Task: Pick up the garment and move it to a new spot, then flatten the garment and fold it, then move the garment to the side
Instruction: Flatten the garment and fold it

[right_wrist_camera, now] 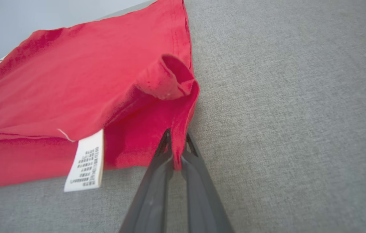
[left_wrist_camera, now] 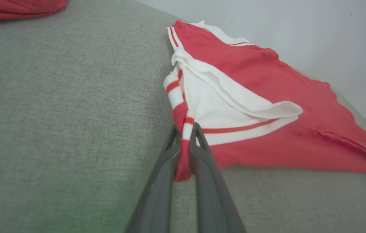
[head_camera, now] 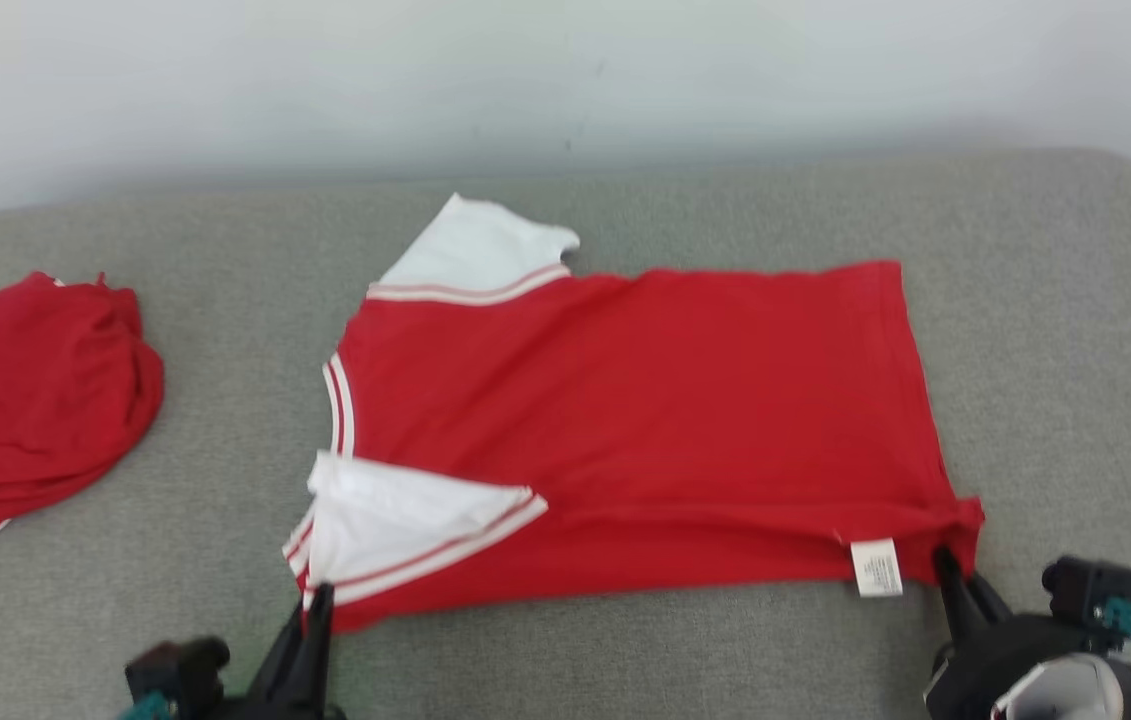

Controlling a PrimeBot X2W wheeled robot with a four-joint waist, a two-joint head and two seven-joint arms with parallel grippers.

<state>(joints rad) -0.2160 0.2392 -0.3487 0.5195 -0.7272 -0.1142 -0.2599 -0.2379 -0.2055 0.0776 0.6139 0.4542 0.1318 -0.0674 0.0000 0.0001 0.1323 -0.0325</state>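
The garment [head_camera: 645, 420], a red shirt with white sleeves and red-and-white striped trim, lies spread across the centre of the grey fabric-covered desk [head_camera: 565, 660] in the head view. Its collar faces frame left and its hem faces frame right. The upper sleeve [head_camera: 475, 250] sticks out toward the pale wall [head_camera: 565, 80]. The lower sleeve [head_camera: 405, 525] is folded in over the red body.

The left gripper [head_camera: 317, 600] sits at the lower left of the head view. In the left wrist view its jaws are pressed together, pinching a bunched strip of striped trim and red cloth at the lower collar-side corner [left_wrist_camera: 184, 142].

The right gripper [head_camera: 945, 565] sits at the lower right of the head view. In the right wrist view its jaws are closed on the hem edge at the lower hem corner [right_wrist_camera: 178, 152], where the cloth curls into a small roll just above the tips. A white care label [right_wrist_camera: 85, 161] hangs from the near edge, just to the left of that grip.

A second red garment [head_camera: 35, 400] lies crumpled at the left edge of the head view, well apart from the shirt.
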